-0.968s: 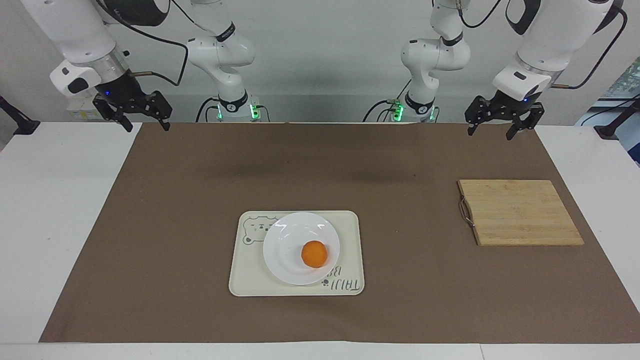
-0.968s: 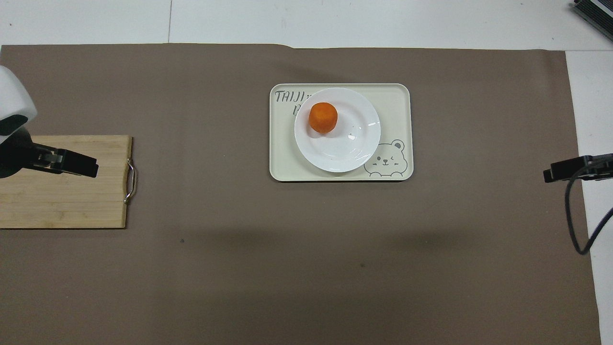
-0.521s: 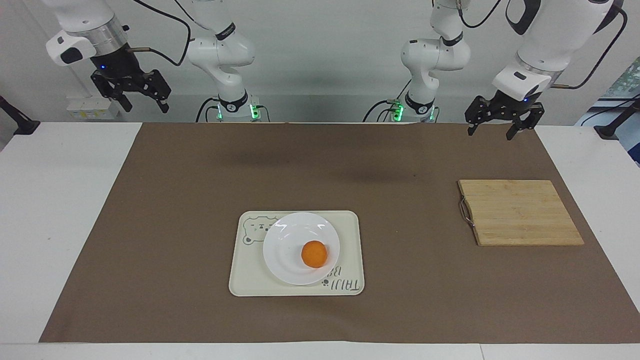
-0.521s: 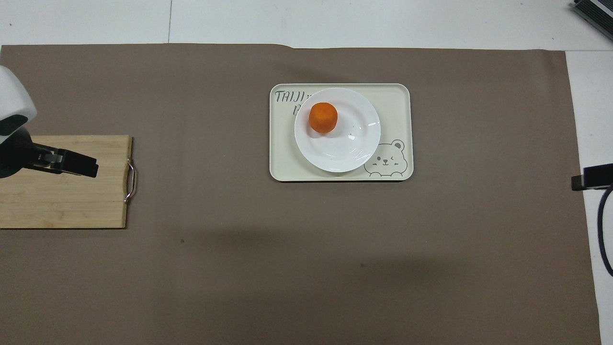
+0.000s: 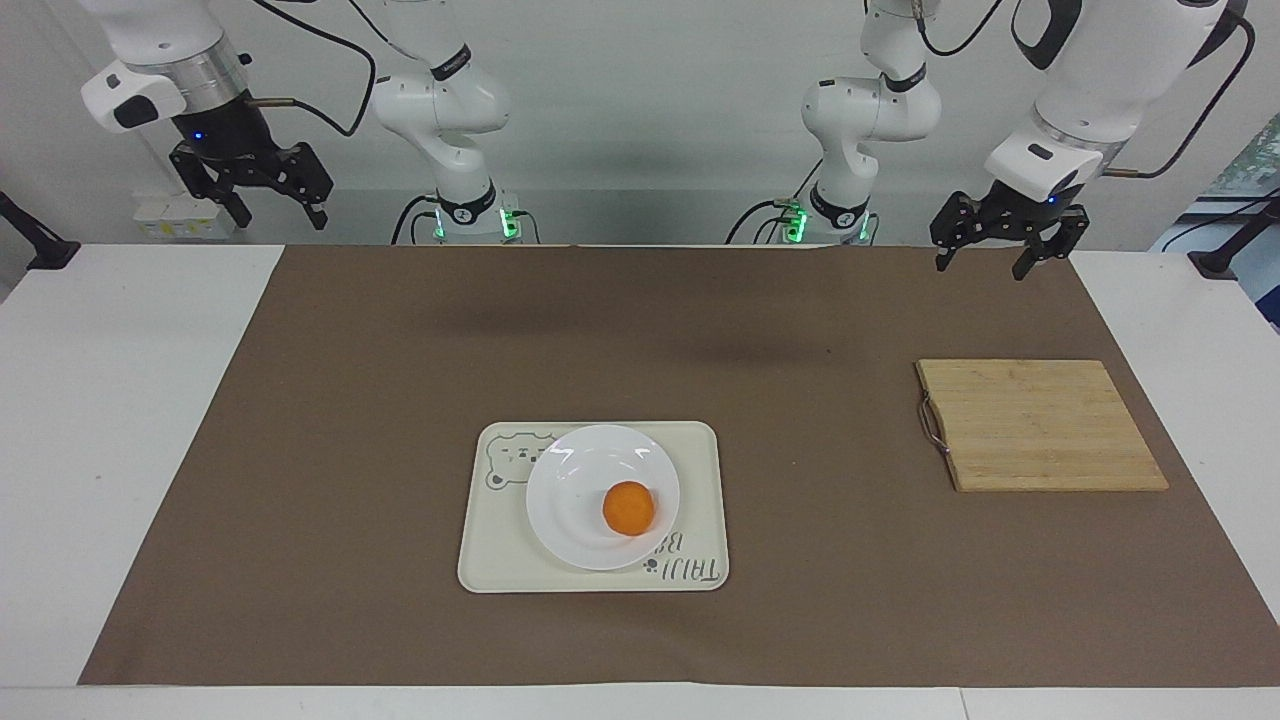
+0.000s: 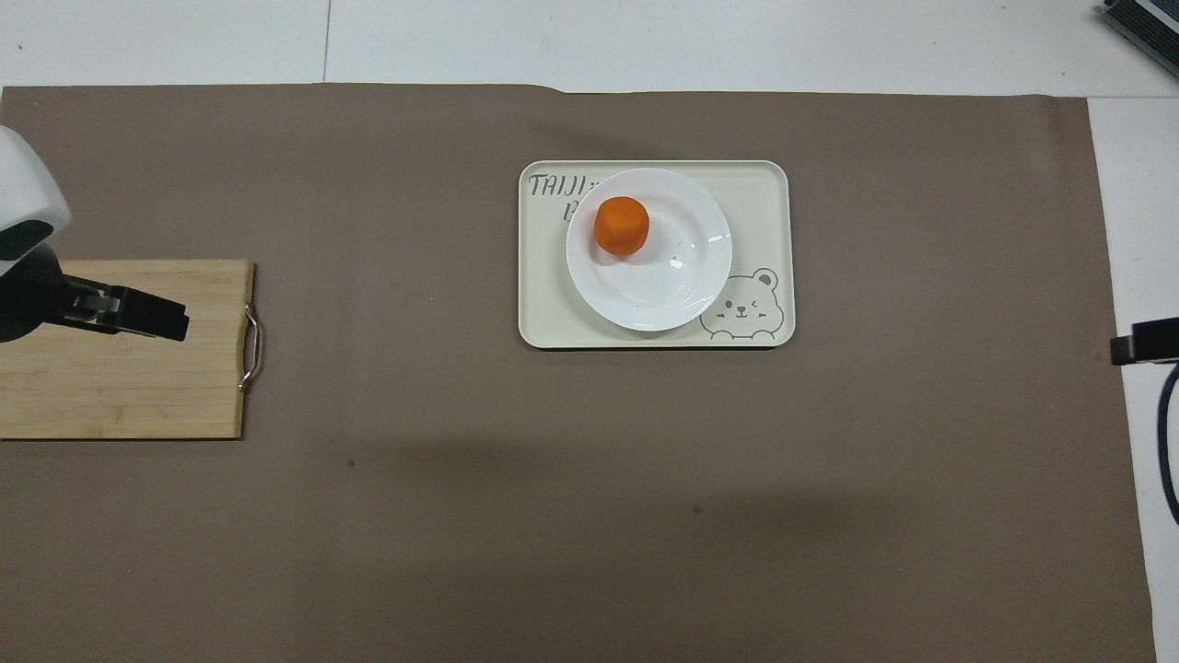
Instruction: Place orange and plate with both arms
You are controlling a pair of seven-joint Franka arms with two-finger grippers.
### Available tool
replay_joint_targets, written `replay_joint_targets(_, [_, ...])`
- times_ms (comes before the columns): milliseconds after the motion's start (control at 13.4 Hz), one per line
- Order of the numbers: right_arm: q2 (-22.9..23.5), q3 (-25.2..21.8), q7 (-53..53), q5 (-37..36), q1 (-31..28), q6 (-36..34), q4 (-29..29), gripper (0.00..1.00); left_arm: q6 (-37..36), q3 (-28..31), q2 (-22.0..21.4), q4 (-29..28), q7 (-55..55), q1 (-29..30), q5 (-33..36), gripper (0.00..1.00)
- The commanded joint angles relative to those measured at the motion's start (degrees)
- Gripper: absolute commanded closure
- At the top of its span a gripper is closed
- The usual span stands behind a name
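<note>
- Your orange sits in the white plate, and the plate rests on the cream bear tray mid-mat, so by the look of it both placements are done.
- Left gripper hangs empty with fingers spread, up above the bamboo cutting board at its own end of the mat.
- Right gripper is raised at its end of the table, fingers apart, holding nothing.
- The step in hand reads as retreating: keep both arms high and wide of the tray (a brush against the plate rim could roll the fruit).
- Against a second ago, the right gripper has lifted and pulled back toward its base; left arm, orange, plate and board are unchanged.
</note>
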Motion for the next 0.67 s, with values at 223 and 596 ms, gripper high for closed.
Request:
replay_joint_targets(223, [0.24, 0.21, -1.17, -0.97, -0.05, 1.0, 0.42, 0.0, -0.13, -0.33, -0.86, -0.55, -0.28, 0.57, 0.5, 0.0])
replay_joint_targets(596, [0.24, 0.21, -1.34, -0.7, -0.05, 0.92, 0.34, 0.0, -0.13, -0.25, -0.86, -0.46, -0.28, 0.57, 0.5, 0.0])
